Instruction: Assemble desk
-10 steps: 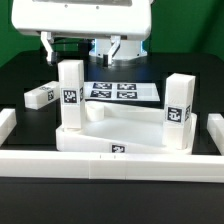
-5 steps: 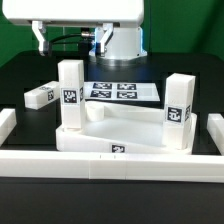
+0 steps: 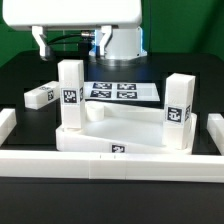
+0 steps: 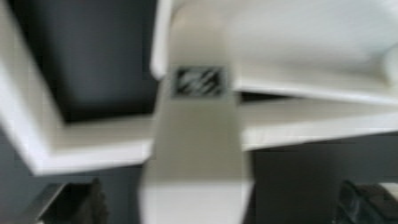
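The white tray-like tabletop (image 3: 128, 128) lies in the middle of the black table. One tagged white leg (image 3: 70, 95) stands upright at its corner on the exterior view's left, and a second leg (image 3: 178, 111) stands at the corner on the right. A third leg (image 3: 40, 96) lies flat on the table at the left. My gripper (image 3: 70, 40) hangs open above the left upright leg, not touching it. The blurred wrist view shows that leg (image 4: 192, 120) running between my dark fingertips (image 4: 71, 202), with the gripper (image 4: 217, 205) empty and the tabletop (image 4: 317, 75) beside it.
The marker board (image 3: 115, 90) lies flat behind the tabletop. Long white border bars run along the front (image 3: 110, 160), the left (image 3: 7, 122) and the right (image 3: 215, 132) of the work area. A green backdrop stands behind the arm.
A second ago the gripper hung slightly lower and further to the exterior view's right; it has since risen and shifted left, and is still moving. The parts have not moved.
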Motion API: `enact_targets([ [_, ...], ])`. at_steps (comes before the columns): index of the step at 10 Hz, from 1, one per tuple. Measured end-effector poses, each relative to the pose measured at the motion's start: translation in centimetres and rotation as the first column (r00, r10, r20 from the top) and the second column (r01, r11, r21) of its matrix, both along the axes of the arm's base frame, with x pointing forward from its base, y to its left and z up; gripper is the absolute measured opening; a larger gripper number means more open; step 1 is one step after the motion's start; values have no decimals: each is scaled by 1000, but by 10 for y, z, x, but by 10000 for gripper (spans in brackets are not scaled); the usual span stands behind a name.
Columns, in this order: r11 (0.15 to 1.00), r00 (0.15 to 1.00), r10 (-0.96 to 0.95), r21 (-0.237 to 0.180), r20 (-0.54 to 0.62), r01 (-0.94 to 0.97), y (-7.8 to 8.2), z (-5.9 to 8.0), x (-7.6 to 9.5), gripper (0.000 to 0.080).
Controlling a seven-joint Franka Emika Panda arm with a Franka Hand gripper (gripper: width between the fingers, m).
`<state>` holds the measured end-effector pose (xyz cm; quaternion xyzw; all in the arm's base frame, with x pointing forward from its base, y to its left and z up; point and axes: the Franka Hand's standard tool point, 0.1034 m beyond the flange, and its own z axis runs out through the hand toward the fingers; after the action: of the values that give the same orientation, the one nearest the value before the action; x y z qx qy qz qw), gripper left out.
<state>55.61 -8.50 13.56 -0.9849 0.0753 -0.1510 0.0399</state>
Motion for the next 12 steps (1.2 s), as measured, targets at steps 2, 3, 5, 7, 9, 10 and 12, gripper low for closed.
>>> enact_targets([
  [2, 998, 990, 23, 64, -137, -15, -7, -2, -12, 649],
  [3, 995, 979, 34, 97, -202, -14, -8, 1, -16, 649],
  [5, 990, 952, 68, 142, -300, -26, -1, 0, -13, 649],
  [7, 993, 945, 77, 111, -319, -43, -3, -5, -9, 649],
  [9, 998, 943, 67, 30, -326, -60, -1, -4, -5, 649],
  [10, 993, 952, 100, -26, -289, -112, -3, -4, 2, 649],
  [12, 991, 951, 116, -27, -286, -129, -4, -5, 1, 649],
])
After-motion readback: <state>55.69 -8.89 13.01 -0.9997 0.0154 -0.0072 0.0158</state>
